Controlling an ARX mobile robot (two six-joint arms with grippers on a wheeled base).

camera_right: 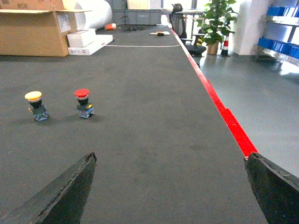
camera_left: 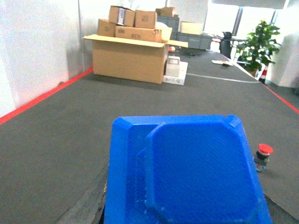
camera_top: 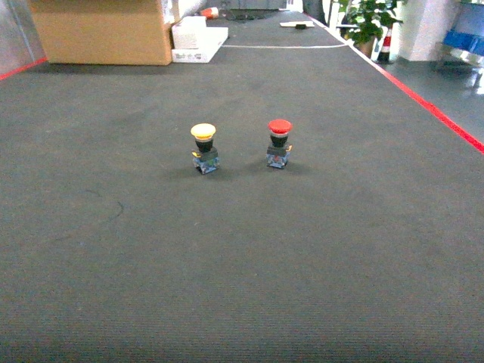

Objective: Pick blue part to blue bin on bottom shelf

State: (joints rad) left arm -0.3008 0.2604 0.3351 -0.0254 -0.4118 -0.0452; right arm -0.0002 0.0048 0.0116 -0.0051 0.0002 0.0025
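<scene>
Left hand: hidden almost wholly behind the blue part (camera_left: 196, 172); only a dark finger (camera_left: 91, 207) edge shows at the part's lower left, but it is partly closed and grips the part.
Blue part: a blue plastic piece with a raised, cut-cornered panel, filling the near bottom of the left wrist view, right in front of that camera and above the carpet.
Right hand (camera_right: 170, 158): its two dark fingers (camera_right: 70, 191) stand spread wide, with nothing between them but bare carpet.
Carpet floor (camera_top: 242, 272): dark grey, edged on the right by a red line (camera_top: 435, 110).
Yellow push-button (camera_top: 203, 147): upright on the carpet, mid-distance, left of centre.
Red push-button (camera_top: 279, 142): upright, near the yellow one on its right, not touching.
Cardboard box (camera_top: 102, 30): far left, with white boxes (camera_top: 198, 39) just beside it.
Potted plant (camera_top: 370, 19): far right.
Blue bins (camera_right: 280, 11): on a steel rack beyond the red line, far right, well apart from the blue part.
</scene>
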